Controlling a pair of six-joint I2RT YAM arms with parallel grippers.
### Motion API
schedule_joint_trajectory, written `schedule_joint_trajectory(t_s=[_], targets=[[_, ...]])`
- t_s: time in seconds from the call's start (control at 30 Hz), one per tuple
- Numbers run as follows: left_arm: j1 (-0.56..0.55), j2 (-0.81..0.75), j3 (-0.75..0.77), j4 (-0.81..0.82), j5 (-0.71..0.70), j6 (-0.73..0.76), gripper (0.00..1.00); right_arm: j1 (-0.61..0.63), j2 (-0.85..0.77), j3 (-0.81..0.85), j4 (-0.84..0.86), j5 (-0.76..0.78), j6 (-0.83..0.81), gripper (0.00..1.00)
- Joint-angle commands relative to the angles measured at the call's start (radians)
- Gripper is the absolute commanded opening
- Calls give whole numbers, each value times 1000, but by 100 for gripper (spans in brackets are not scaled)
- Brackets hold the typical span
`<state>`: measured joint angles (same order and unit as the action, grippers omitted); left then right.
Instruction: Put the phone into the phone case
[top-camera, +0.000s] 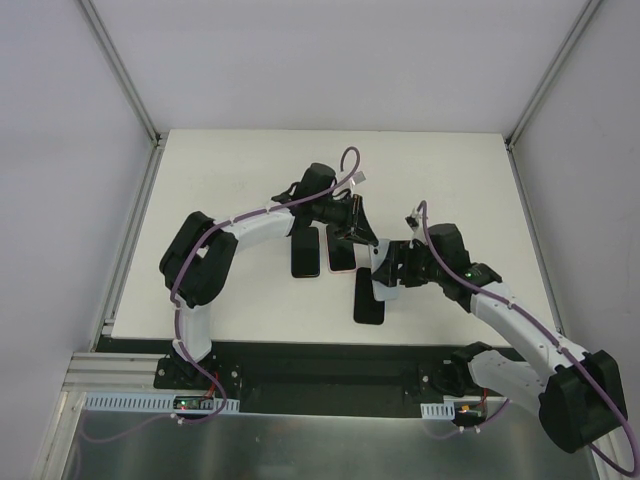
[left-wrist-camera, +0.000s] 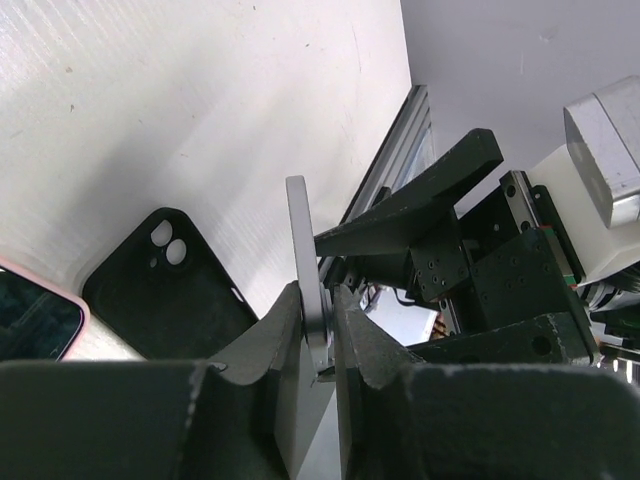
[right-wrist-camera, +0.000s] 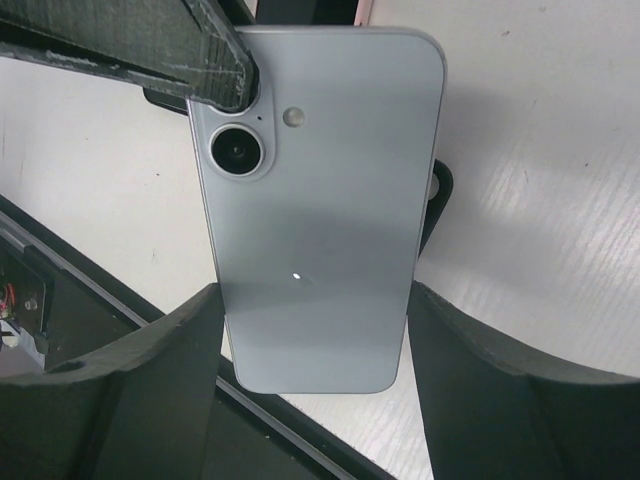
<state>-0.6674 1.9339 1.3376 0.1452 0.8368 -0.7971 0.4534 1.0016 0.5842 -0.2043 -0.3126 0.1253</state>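
Observation:
A light blue phone (right-wrist-camera: 315, 220) is held above the table with its back and camera lens facing the right wrist view. My right gripper (right-wrist-camera: 313, 295) clamps its two long sides near the bottom end. My left gripper (left-wrist-camera: 318, 295) pinches the phone (left-wrist-camera: 300, 240) across its thin thickness near the camera end, and one of its fingers (right-wrist-camera: 150, 40) shows there. In the top view the phone (top-camera: 380, 262) sits between the left gripper (top-camera: 357, 238) and the right gripper (top-camera: 392, 268). An empty black phone case (left-wrist-camera: 165, 290) lies flat on the table, also seen from above as the case (top-camera: 368, 297).
A black-screened phone and a pink-rimmed phone (top-camera: 340, 252) lie side by side left of the grippers. The metal rail (top-camera: 300, 355) runs along the table's near edge. White walls enclose the table (top-camera: 250, 170).

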Motion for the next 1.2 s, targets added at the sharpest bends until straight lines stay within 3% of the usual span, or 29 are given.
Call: schedule_joint_trajectory(t_s=[0.0, 0.13, 0.33, 0.47, 0.63, 0.8, 1.0, 1.17], targets=[[-6, -7, -20, 37, 50, -22, 0, 7, -24, 95, -10, 33, -3, 62], [-1, -27, -29, 19, 4, -43, 0, 18, -70, 140, -119, 151, -15, 85], [11, -70, -26, -32, -82, -82, 0, 134, -67, 230, -259, 384, -87, 90], [28, -98, -29, -39, -110, -142, 0, 244, -58, 262, -293, 530, -108, 84], [49, -137, -31, -39, -140, -229, 0, 447, 8, 310, -303, 811, -145, 69], [61, -162, -23, -41, -153, -280, 0, 592, 127, 368, -308, 1038, -165, 66], [63, -188, -35, -45, -163, -318, 0, 671, 339, 472, -377, 1280, -158, 58], [63, -211, -49, -74, -174, -329, 0, 689, 492, 542, -448, 1383, -135, 49]])
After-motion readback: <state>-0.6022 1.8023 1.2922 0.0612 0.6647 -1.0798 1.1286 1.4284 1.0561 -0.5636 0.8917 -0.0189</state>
